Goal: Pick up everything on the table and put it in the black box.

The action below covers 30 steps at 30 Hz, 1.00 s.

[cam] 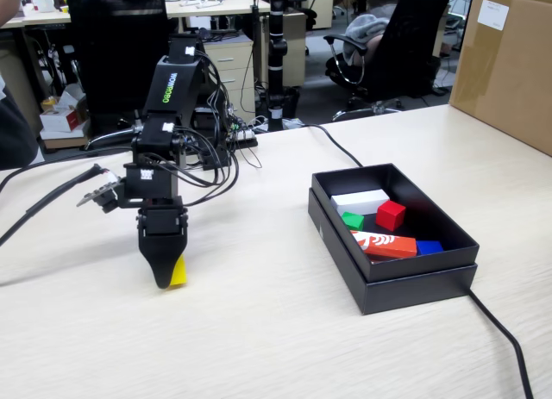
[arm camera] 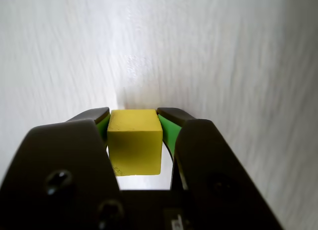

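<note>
My gripper [cam: 166, 277] points down at the table [cam: 276, 330] on the left of the fixed view, shut on the yellow cube [cam: 178, 272]. In the wrist view the yellow cube [arm camera: 135, 140] sits squeezed between the green-lined fingers [arm camera: 169, 128] of my gripper [arm camera: 134, 115], with pale tabletop behind it. The black box [cam: 414, 283] lies to the right. Inside it rest the red cube [cam: 390, 215] and the green cube [cam: 352, 220].
The box also holds a flat white block [cam: 360, 201], a long red-and-white printed box [cam: 383, 244] and a small blue piece [cam: 429, 246]. A black cable [cam: 504, 339] runs from the box toward the front right. A brown carton [cam: 509, 63] stands at the back right.
</note>
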{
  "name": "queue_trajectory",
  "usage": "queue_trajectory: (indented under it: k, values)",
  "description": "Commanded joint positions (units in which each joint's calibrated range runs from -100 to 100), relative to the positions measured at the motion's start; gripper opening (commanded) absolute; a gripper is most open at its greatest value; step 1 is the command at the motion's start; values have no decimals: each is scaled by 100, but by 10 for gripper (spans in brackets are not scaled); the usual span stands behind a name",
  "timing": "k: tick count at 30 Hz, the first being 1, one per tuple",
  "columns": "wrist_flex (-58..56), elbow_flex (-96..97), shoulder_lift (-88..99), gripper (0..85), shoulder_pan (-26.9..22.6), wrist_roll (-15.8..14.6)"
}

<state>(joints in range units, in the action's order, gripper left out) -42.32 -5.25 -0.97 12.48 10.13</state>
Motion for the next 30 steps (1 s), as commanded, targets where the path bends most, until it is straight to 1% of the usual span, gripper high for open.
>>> queue_trajectory:
  k: [1,2,4,6,7,11,12,16,21,23,30]
  values:
    - [-499,-345,1250,9,-190,-225]
    - [-1060,-345,2340,9,-640,-625]
    - [-1337,-418,2696,11,-923,-884]
    - [-1596,-518,2868,11,-1128,-1070]
    - [-1794,-617,3040,11,-1333,-1245]
    - [-1941,-735,3385,11,-1768,-1529]
    - [-1941,-844,3442,11,-1939,-1641]
    - [-1950,-1279,3258,11,-2300,-1851]
    - [-1941,-1923,2788,11,-2564,-2046]
    - [-1889,-2132,2168,11,-2686,-2134]
    - [-1397,-2095,906,11,-2716,-2105]
